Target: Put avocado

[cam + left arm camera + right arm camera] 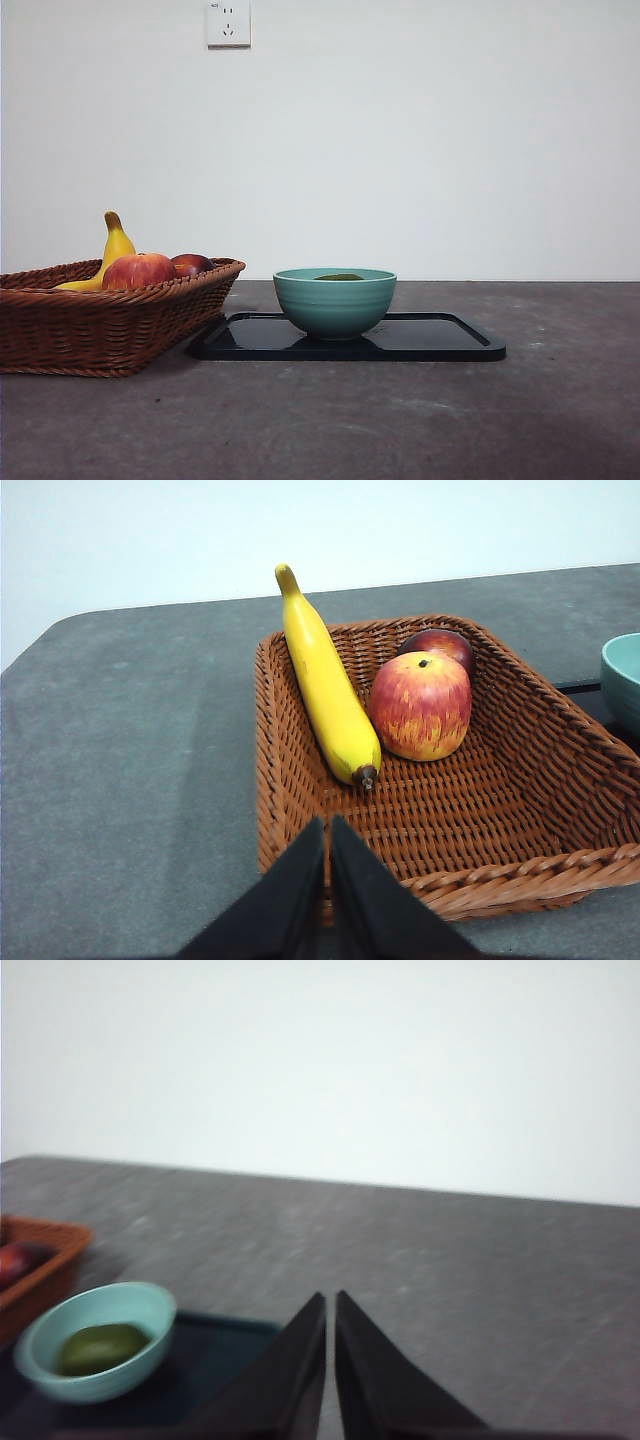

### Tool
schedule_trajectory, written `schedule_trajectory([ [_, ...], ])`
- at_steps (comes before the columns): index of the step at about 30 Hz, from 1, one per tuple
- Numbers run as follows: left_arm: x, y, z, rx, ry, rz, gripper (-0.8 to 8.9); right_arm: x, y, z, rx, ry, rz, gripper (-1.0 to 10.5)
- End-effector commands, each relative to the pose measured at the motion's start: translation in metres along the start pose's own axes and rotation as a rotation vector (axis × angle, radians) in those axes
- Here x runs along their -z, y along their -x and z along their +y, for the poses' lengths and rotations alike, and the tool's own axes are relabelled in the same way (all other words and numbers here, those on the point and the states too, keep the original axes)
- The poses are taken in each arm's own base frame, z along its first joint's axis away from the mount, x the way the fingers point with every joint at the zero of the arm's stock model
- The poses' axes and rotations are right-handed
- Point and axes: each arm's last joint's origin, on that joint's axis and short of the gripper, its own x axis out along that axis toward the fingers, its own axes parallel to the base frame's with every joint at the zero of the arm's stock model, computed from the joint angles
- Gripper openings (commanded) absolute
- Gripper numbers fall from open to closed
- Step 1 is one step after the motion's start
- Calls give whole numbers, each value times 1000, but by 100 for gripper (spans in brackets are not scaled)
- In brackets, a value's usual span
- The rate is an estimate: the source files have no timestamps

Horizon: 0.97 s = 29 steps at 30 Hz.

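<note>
The small dark green, dull-skinned avocado [100, 1348] lies inside the round teal ceramic bowl [335, 300], which stands on the flat black rectangular tray [440, 340] on the grey stone-like table [400, 420]. The front view shows only a thin green sliver [340, 277] of the fruit above the bowl's rim, while the right wrist view, though blurred, looks down into the bowl and shows it resting on the bottom. Just beside the tray sits the brown woven wicker basket [520, 780]; the left wrist view reveals its contents fully: a long yellow banana [325, 685] leaning along one wall, a red-yellow apple [420, 705] beside it, and a darker red fruit [440, 642] behind the apple. The left gripper [328, 825] hangs over the basket's near rim with its black jaws pressed together on nothing; the right gripper [330, 1300] hovers near the tray, jaws likewise together and empty. Neither arm appears in the front view.
</note>
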Motion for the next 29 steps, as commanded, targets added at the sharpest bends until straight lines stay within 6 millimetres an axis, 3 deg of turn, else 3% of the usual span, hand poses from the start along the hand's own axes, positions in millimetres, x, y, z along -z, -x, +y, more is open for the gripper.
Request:
schedule_trajectory([
  [1, 8, -2, 0, -1, 7, 28, 10, 19, -2, -3, 42, 17, -42, 7],
  [14, 8, -2, 0, -1, 7, 28, 10, 79, -8, -10, 140, -5, -58, 7],
  [29, 8, -2, 0, -1, 7, 28, 10, 113, -12, -13, 162, -77, 122, 7],
])
